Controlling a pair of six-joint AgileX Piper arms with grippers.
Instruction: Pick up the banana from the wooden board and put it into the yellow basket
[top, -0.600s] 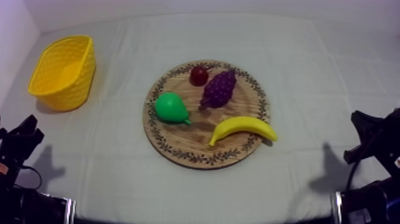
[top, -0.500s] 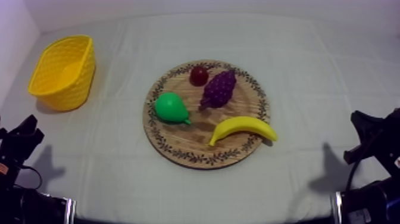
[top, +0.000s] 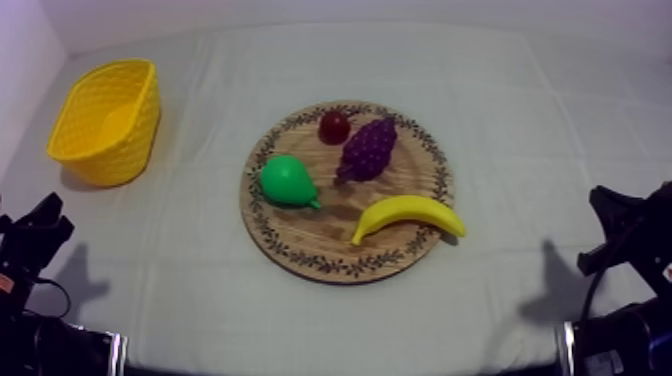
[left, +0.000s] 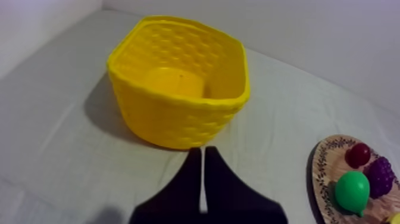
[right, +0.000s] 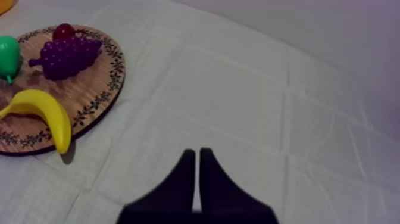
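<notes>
A yellow banana (top: 408, 214) lies on the front right part of the round wooden board (top: 300, 245), its tip reaching over the rim; it also shows as the banana (right: 43, 116) on the board (right: 95, 95). The yellow basket (top: 107, 120) stands empty at the far left. My left gripper (top: 42, 222) hangs well above the table at the left, shut into a narrow wedge (left: 202, 158) just in front of the basket (left: 178, 89). My right gripper (top: 610, 205) hangs well above the table at the right, shut (right: 196, 156), over bare cloth right of the board.
On the board also lie a green pear (top: 288, 182), a purple bunch of grapes (top: 368, 148) and a small red fruit (top: 334, 126). Bare cloth surrounds the board on all sides. A wall rises at the far left.
</notes>
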